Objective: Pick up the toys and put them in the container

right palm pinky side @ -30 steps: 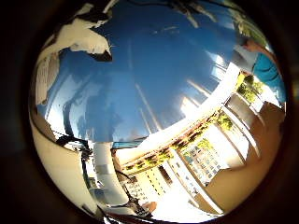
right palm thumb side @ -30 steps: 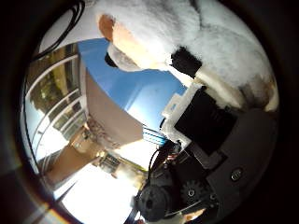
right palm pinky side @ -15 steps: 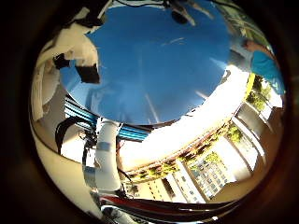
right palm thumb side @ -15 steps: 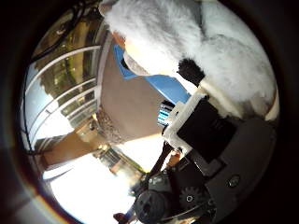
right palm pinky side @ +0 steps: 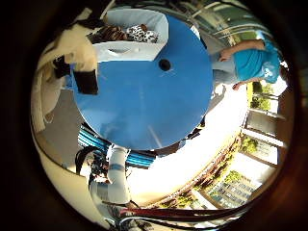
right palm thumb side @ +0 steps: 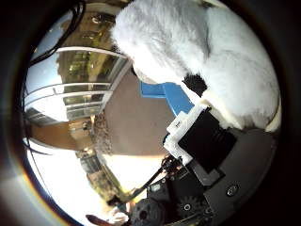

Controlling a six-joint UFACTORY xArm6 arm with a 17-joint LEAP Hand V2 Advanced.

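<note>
In the right thumb side palm view a white fluffy plush toy fills much of the picture, close against the palm. My right hand is shut on it, and its white and black fingers press into the fur. In the right little finger side palm view a finger shows beside a cream furry patch. A white container stands at the far edge of the round blue table. A striped toy and a spotted toy lie inside it. The hand is well above the table.
A small dark spot lies on the blue table near the container. Beside the table are pale floor and a grey strip. Railings and trees stand beyond a brown floor.
The camera has moved up and away from the table. The whole round tabletop and the container have come into the little finger side view. The plush toy stays in the hand.
</note>
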